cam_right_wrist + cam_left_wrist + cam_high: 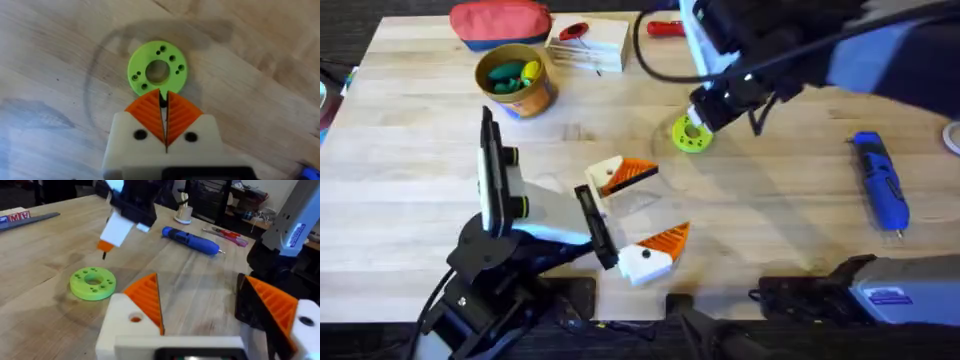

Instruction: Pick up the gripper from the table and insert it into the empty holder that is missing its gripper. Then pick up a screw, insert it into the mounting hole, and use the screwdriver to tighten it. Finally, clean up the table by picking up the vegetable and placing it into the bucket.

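One screw (162, 101), dark and tiny, stood pinched between the right gripper's (163, 107) closed orange tips, hanging over the green disc (157, 70). The left gripper (645, 208), jaws apart, was held above the table nearby, toward the bases; its mounting hole (135, 318) faced up.

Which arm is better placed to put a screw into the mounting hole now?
Right. The right gripper hangs just above the green disc, fingers shut on what looks like a small dark screw. The left gripper, open, carries the mounting hole itself, so it should hold still.
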Controlling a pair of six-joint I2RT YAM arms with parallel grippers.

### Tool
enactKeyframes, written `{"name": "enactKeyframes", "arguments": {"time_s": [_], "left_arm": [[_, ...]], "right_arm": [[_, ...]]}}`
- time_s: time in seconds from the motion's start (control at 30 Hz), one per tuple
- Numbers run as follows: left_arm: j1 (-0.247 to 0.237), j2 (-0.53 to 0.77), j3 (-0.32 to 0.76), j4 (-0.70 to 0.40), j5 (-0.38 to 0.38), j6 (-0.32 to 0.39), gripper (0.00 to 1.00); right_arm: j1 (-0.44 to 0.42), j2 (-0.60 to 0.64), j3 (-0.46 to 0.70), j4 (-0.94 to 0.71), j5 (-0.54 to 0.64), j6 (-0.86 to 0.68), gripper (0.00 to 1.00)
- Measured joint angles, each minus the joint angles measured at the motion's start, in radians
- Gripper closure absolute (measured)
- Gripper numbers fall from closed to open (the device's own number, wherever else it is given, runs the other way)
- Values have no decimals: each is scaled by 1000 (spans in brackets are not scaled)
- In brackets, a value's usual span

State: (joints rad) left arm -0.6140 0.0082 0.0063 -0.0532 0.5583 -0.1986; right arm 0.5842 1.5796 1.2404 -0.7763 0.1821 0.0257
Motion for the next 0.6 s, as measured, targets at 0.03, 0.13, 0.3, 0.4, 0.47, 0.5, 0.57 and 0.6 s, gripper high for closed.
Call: {"name": "enactKeyframes", "arguments": {"time_s": [0.03, 0.13, 0.3, 0.4, 0.47, 0.5, 0.57, 0.6], "left_arm": [[0, 0, 0, 0, 0, 0, 15], [0, 0, 0, 0, 0, 0, 15], [0, 0, 0, 0, 0, 0, 15], [0, 0, 0, 0, 0, 0, 16], [0, 0, 0, 0, 0, 0, 15], [0, 0, 0, 0, 0, 0, 15], [0, 0, 0, 0, 0, 0, 15], [0, 0, 0, 0, 0, 0, 15]], "right_arm": [[0, -26, 14, -11, 3, -1, 997], [2, -102, 53, -58, 8, -7, 997], [60, -209, 118, -117, -13, -18, 997], [135, -259, 145, -116, -49, -25, 997], [189, -281, 155, -115, -65, -26, 997], [219, -287, 158, -115, -71, -25, 997], [275, -290, 159, -116, -80, -17, 997], [301, -287, 159, -116, -84, -11, 997]]}}
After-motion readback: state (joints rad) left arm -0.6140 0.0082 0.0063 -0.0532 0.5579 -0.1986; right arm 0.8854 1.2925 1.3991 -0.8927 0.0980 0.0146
